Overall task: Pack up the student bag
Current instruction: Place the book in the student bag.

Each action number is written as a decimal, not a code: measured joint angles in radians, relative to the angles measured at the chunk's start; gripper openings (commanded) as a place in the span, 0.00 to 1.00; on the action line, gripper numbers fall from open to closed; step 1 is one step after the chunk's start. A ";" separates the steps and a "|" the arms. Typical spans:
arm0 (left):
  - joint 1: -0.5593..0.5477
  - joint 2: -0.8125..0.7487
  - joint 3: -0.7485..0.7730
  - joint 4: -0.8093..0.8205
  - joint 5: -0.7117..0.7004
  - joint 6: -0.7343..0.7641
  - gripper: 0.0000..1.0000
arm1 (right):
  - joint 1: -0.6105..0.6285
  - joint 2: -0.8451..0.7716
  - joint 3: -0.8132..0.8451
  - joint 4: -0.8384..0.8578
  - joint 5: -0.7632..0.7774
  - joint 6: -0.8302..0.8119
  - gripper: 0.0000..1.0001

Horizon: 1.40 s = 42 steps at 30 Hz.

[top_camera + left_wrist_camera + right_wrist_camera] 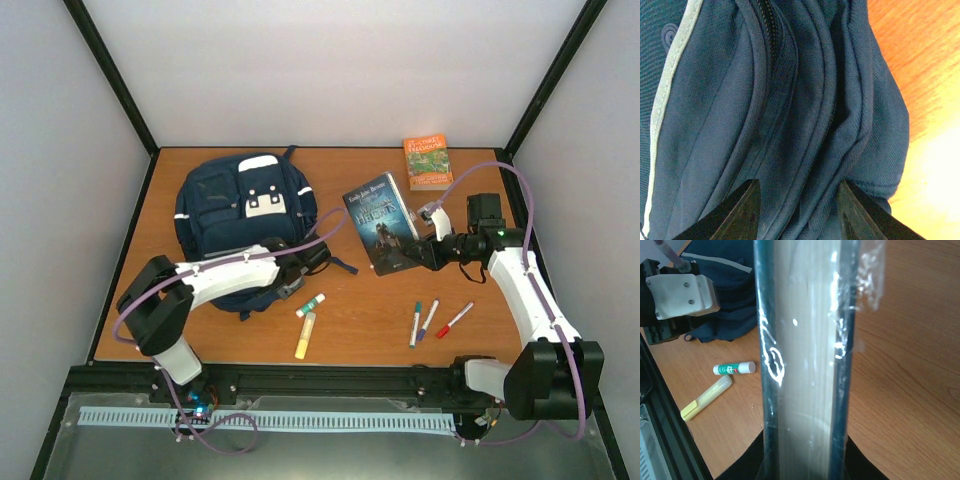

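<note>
The student bag (235, 215), navy with white stripes and patches, lies at the back left of the table. My left gripper (298, 265) is at its near right edge. In the left wrist view the folded bag fabric (790, 125) fills the frame and a bunch of it sits between my fingers (742, 212), which are closing on it. My right gripper (418, 256) is shut on a dark-covered book (380, 222) and holds it tilted up off the table. The right wrist view shows the book's page edge (800, 365) standing between the jaws, with the bag (725, 270) beyond.
An orange book (427, 162) lies at the back right. A green-and-white glue stick (311, 305) and a yellow marker (305, 335) lie near the front centre. Three pens (429, 320) lie at the front right. Dark frame posts and white walls surround the table.
</note>
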 measured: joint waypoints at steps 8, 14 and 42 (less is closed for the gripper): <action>-0.005 0.084 0.024 0.006 -0.089 0.000 0.40 | 0.000 0.000 -0.004 0.000 -0.012 0.000 0.03; -0.006 0.084 0.043 0.005 -0.093 0.011 0.04 | 0.000 0.000 -0.015 0.004 -0.016 0.011 0.03; 0.035 -0.004 0.362 0.016 -0.191 0.100 0.01 | 0.061 0.251 0.187 -0.298 -0.183 0.244 0.03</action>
